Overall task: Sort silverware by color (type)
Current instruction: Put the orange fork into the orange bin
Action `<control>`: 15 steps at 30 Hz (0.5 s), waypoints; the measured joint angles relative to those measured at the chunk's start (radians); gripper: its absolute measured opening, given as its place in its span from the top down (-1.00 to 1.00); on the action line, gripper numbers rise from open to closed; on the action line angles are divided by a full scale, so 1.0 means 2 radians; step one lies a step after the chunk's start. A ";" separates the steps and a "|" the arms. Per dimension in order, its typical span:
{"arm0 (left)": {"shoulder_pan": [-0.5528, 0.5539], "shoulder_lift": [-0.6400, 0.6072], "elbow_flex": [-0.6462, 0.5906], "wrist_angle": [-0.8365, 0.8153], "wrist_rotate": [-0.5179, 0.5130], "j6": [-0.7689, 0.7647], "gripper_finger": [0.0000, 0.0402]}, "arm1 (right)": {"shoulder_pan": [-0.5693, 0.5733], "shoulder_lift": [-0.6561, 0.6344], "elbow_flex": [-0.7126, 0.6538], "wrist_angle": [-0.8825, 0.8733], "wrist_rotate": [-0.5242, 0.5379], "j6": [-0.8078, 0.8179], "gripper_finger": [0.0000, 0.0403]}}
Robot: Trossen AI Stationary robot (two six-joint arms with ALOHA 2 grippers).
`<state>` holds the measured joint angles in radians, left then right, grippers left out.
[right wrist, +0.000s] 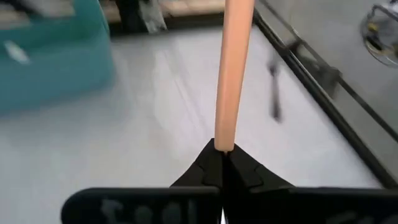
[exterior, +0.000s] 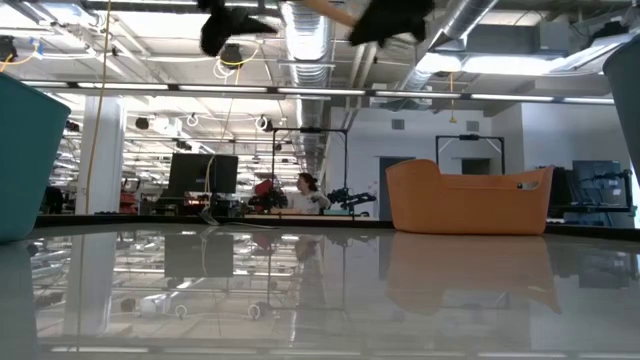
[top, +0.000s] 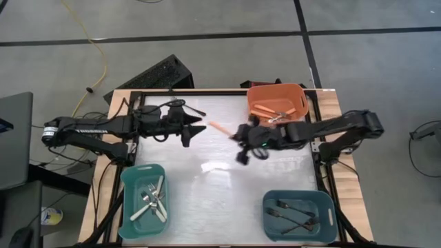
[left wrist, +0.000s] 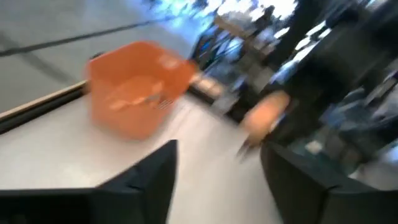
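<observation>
Right wrist view: right claw (right wrist: 222,163) pinching orange-handled utensil (right wrist: 233,74), probably by metal part.

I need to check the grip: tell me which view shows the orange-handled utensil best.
The right wrist view: the orange handle rises straight from the shut right tool. The high view shows it small between both arms, the left wrist view an orange blur, the low view barely a tip.
</observation>
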<state>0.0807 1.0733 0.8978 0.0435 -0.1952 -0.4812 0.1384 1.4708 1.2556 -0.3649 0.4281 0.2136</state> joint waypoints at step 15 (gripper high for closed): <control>0.036 -0.036 0.000 -0.175 -0.016 -0.030 -0.38 | -0.216 -0.128 -0.016 -0.360 -0.019 -0.127 0.91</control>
<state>0.1520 1.0023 0.8974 -0.3065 -0.2268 -0.5406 -0.2937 1.2143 1.2237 -1.0849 0.3894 -0.0406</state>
